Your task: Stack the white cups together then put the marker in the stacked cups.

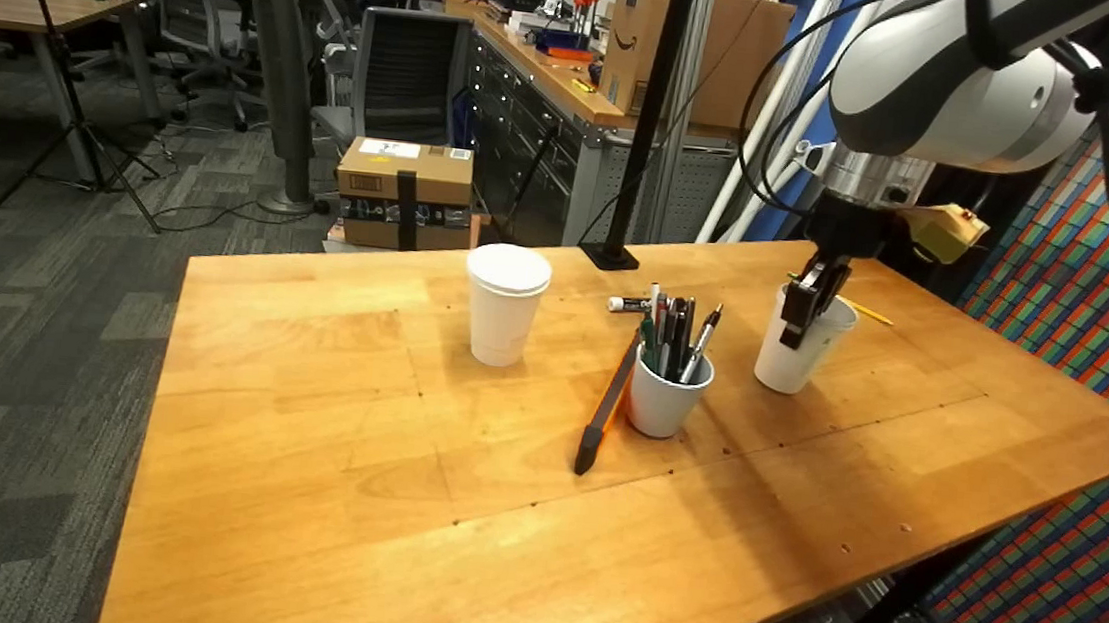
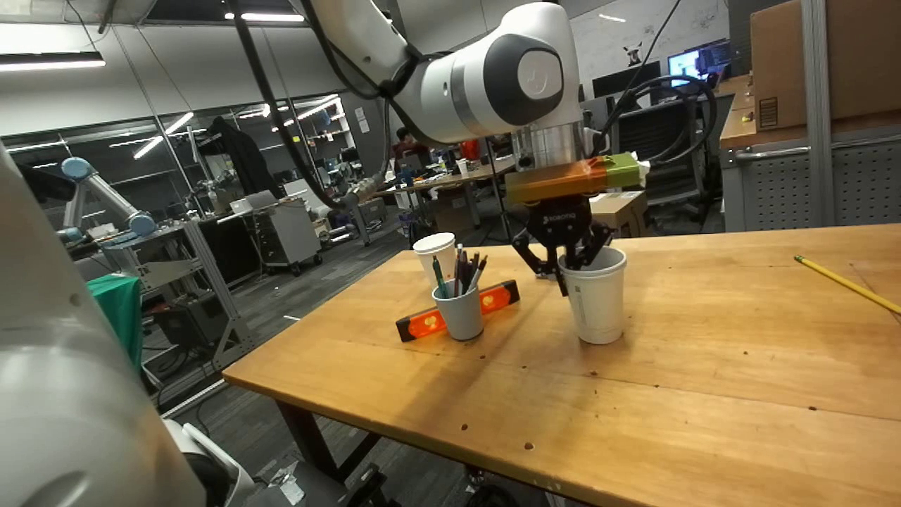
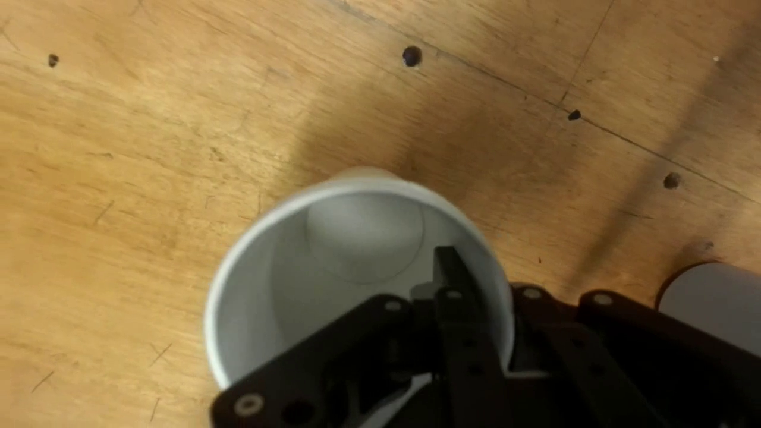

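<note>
A white cup [image 1: 791, 364] stands upright on the table, right of the pen cup in an exterior view. My gripper [image 1: 801, 318] points down over its rim. In the wrist view the gripper [image 3: 489, 294] has one finger inside the cup [image 3: 285, 297] and one outside, shut on the wall; the outer fingertip is hidden. A second white cup [image 1: 502, 319] with a doubled edge at its top stands well away; it also shows behind the pen cup in an exterior view [image 2: 431, 259]. A marker [image 1: 627, 304] with a white end lies on the table behind the pen cup.
A small grey-blue pen cup [image 1: 664, 408] full of pens stands between the white cups. An orange and black level [image 1: 604, 411] lies beside it. A yellow pencil [image 2: 848, 283] lies on the table. A black post [image 1: 626, 187] stands at the table's edge.
</note>
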Available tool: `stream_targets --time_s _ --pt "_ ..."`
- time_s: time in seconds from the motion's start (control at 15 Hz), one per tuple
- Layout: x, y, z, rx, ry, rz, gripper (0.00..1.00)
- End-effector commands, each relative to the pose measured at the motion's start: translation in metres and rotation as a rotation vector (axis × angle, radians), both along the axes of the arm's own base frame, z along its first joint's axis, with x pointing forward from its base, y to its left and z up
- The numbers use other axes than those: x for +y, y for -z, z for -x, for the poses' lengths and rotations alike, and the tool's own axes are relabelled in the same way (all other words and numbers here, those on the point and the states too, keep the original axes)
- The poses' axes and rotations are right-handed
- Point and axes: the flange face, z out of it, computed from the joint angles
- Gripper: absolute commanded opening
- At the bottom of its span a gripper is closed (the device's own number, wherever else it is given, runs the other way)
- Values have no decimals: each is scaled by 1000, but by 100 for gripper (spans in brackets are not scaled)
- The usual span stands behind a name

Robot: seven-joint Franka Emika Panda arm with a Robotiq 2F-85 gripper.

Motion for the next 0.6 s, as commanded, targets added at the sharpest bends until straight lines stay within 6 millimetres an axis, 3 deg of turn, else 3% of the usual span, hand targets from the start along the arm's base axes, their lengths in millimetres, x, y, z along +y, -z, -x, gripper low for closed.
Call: stream_targets --time_s 0.0,0.2,0.53 --pt "10 -13 -8 -55 13 52 4" --pt "22 -26 -20 -112 24 92 6" --pt "60 -51 -39 -216 5 136 5"
